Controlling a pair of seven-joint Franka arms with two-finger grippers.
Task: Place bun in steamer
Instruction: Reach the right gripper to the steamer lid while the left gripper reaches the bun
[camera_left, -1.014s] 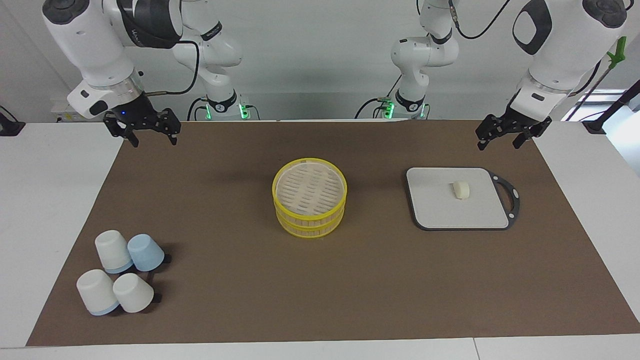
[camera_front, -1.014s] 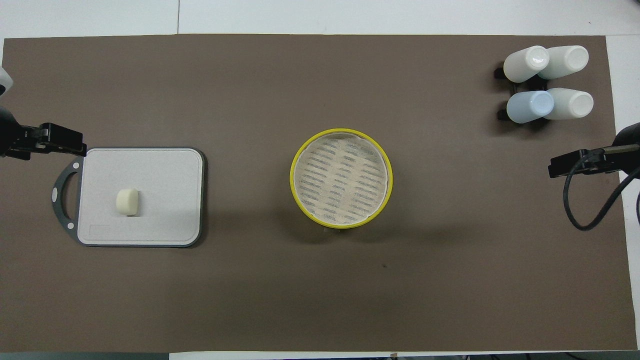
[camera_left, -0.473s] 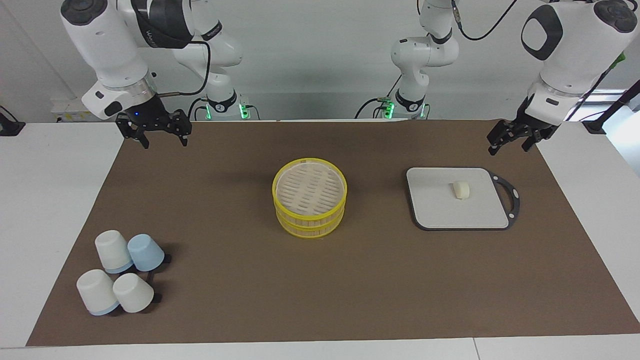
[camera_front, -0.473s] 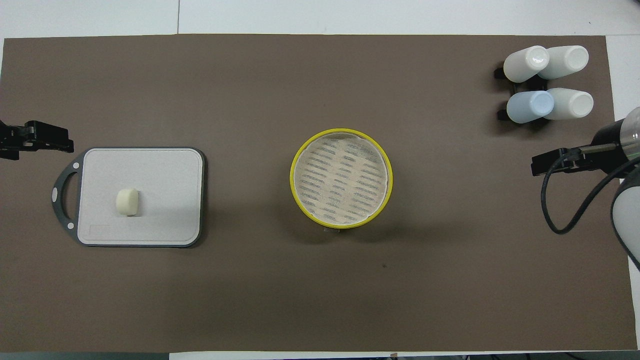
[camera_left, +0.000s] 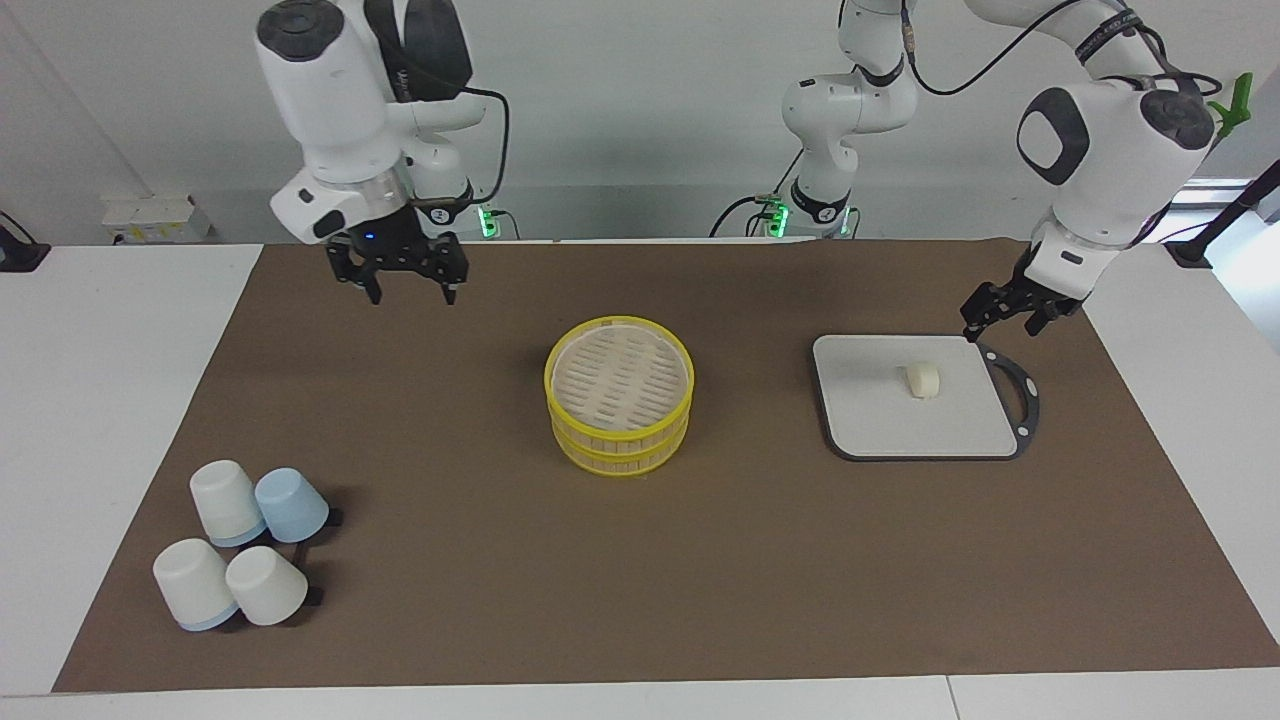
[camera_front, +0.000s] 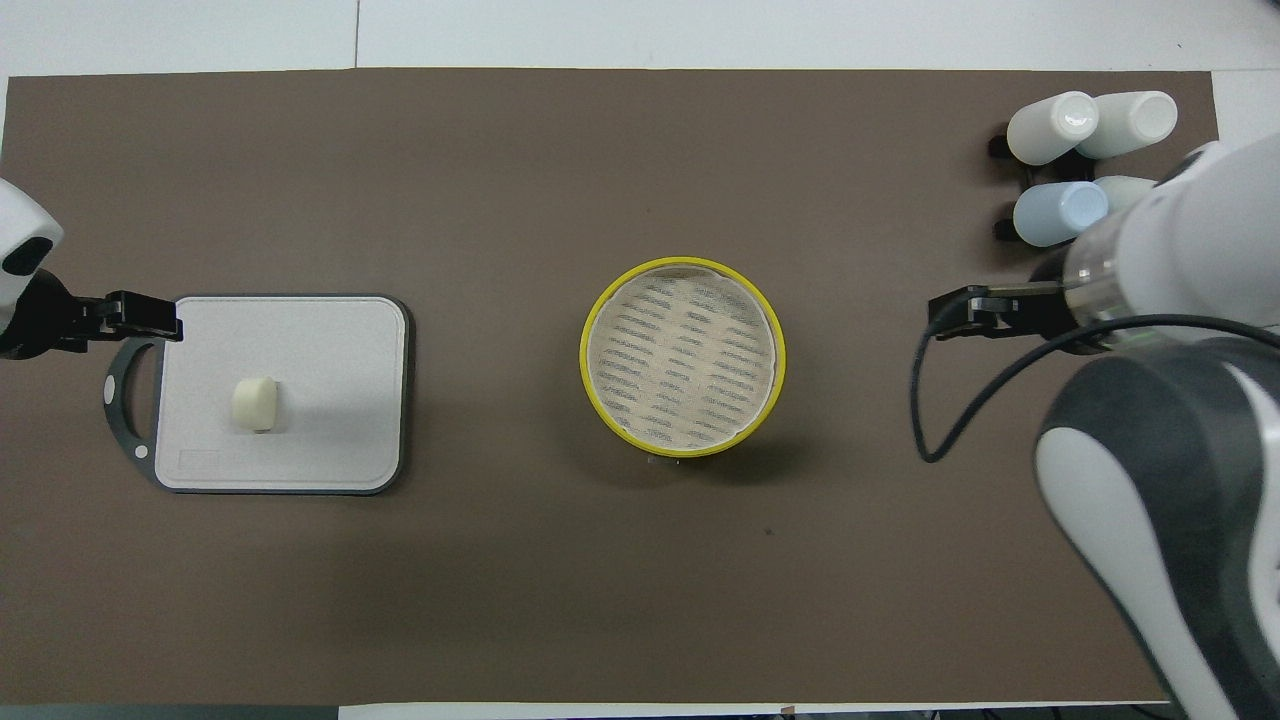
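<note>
The bun (camera_left: 922, 380) (camera_front: 255, 403), a small cream lump, lies on a grey board (camera_left: 880, 425) (camera_front: 330, 400) toward the left arm's end of the table. The steamer (camera_left: 548, 385) (camera_front: 583, 350), round with yellow rims and slatted trays, stands mid-table with its top tray bare. My left gripper (camera_left: 1003, 327) (camera_front: 140, 315) hangs open over the board's handle end, apart from the bun. My right gripper (camera_left: 410, 292) (camera_front: 960, 312) hangs open over the brown mat, between the steamer and the right arm's end, holding nothing.
Several upturned white and blue cups (camera_left: 240, 545) (camera_front: 1090, 150) cluster on the mat (camera_left: 640, 570) at the right arm's end, farther from the robots than the steamer. The board's black handle loop (camera_left: 1025, 395) points toward the left arm's end.
The right gripper has swung in from the table's end toward the steamer. The left gripper has come down and in over the board's handle end. Bun, steamer and cups have not moved.
</note>
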